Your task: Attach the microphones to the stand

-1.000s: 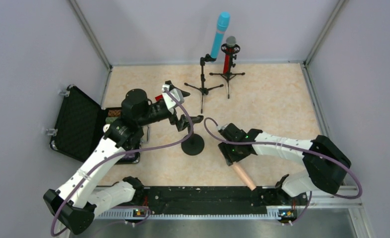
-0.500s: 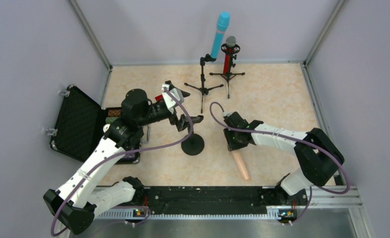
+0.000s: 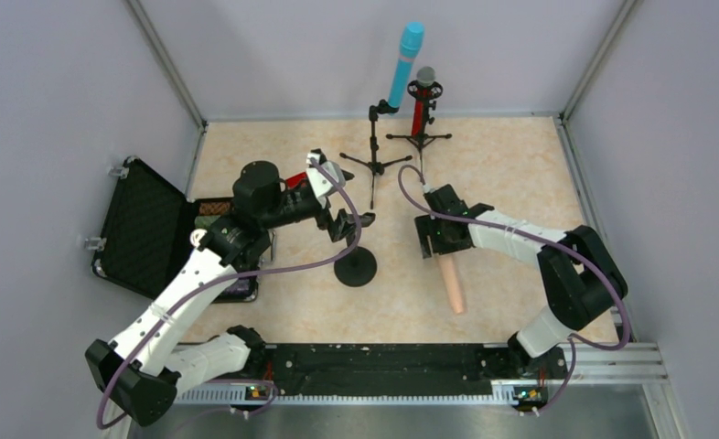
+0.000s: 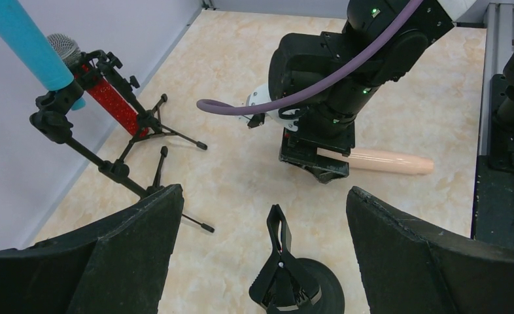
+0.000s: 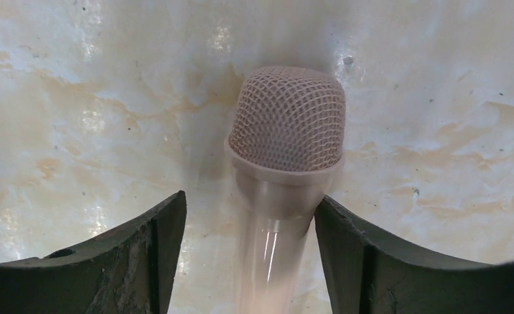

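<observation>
The top camera looks steeply down from behind the near edge over the whole table (image 3: 520, 174). The left wrist camera faces the right arm (image 4: 320, 72); the right wrist camera sits close above the peach-pink microphone (image 5: 286, 121), seen in all three

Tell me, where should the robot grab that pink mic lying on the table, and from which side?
Grip the pink mic on its straight handle, just below the mesh head, coming from above. It lies flat on the table, so only its top and sides are free, and the rounded head would likely slip. The right hand straddles that spot, open.
</observation>
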